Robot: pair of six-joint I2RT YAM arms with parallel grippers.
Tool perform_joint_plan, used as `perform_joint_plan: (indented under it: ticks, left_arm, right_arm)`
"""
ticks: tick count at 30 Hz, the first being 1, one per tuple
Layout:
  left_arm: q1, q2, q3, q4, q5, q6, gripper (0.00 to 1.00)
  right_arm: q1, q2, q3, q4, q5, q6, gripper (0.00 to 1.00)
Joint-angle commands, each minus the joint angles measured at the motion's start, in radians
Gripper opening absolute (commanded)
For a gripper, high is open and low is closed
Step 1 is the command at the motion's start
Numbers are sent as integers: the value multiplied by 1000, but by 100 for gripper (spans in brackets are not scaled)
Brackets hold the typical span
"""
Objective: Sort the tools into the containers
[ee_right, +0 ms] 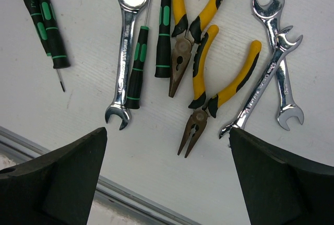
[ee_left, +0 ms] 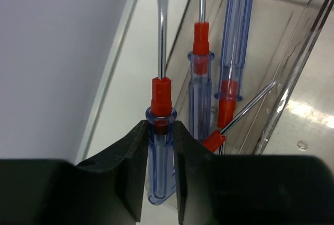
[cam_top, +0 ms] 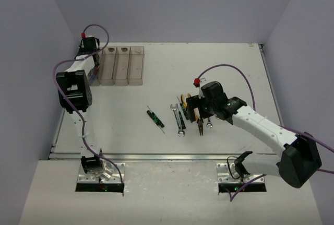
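Observation:
My left gripper (ee_left: 159, 126) is shut on the clear blue handle of a screwdriver (ee_left: 159, 178) with a red collar, its shaft pointing away. It hangs at the left edge of the leftmost of the containers (cam_top: 121, 66), at the table's far left. Three more blue screwdrivers (ee_left: 201, 89) lie inside that bin (ee_left: 297, 63). My right gripper (ee_right: 167, 133) stands wide open above the other tools: two yellow-handled pliers (ee_right: 201, 105), green-black screwdrivers (ee_right: 136, 68) and silver wrenches (ee_right: 125, 52). Nothing is between its fingers.
Two green-black screwdrivers lie left of the tool cluster (cam_top: 190, 115) at mid-table. Two crossed wrenches (ee_right: 276, 52) lie at the cluster's right. The table's near metal edge (ee_right: 104, 183) runs just below the right gripper. Grey walls close in on both sides.

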Motion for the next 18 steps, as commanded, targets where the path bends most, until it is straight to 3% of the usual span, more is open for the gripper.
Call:
perform_joint_plan:
  ticks: [1, 3, 8, 9, 12, 18]
  left_arm:
    - [16, -7, -21, 69, 51, 29, 29]
    - [16, -18, -17, 63, 68, 19, 40]
    - [14, -59, -5, 53, 62, -15, 84]
    - [14, -74, -3, 47, 51, -34, 89]
    - [9, -131, 35, 23, 29, -149, 99]
    - [-44, -365, 75, -171, 12, -456, 100]
  right_arm:
    - [-2, 2, 15, 26, -2, -14, 99]
    - [-1, 4, 17, 24, -2, -15, 99]
    - [-1, 7, 17, 26, -2, -15, 99]
    - [-1, 7, 17, 26, -3, -15, 99]
    - [-1, 13, 17, 29, -5, -14, 99]
    - [-2, 16, 17, 30, -7, -11, 99]
